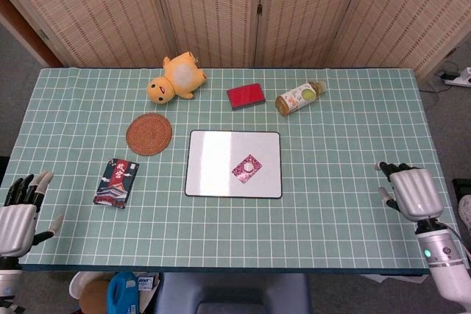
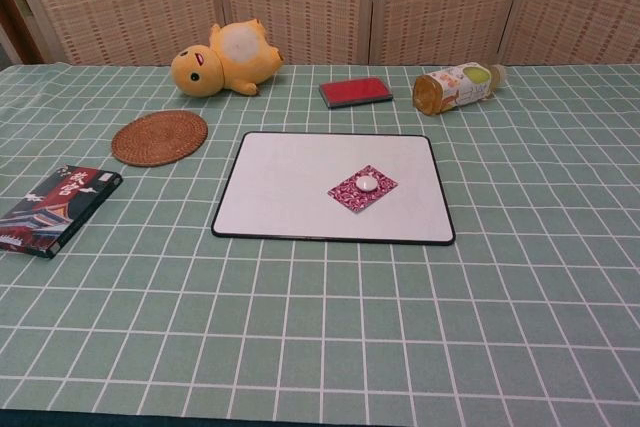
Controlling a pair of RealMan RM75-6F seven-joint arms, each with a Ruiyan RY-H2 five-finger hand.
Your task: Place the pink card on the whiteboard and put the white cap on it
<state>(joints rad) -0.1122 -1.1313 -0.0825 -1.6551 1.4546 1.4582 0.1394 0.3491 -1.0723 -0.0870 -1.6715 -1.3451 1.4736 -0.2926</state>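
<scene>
One pink card (image 2: 362, 188) lies right of centre on the one whiteboard (image 2: 290, 187), one white cap (image 2: 367, 183) on it. My left hand (image 1: 18, 215) at lower left and right hand (image 1: 412, 192) at lower right are both empty, left fingers spread, right fingers half curled.

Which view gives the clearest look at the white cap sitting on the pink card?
The chest view: the white cap shows larger and closer, centred on the pink card. The head view shows the cap from above, as a small pale dot.
</scene>
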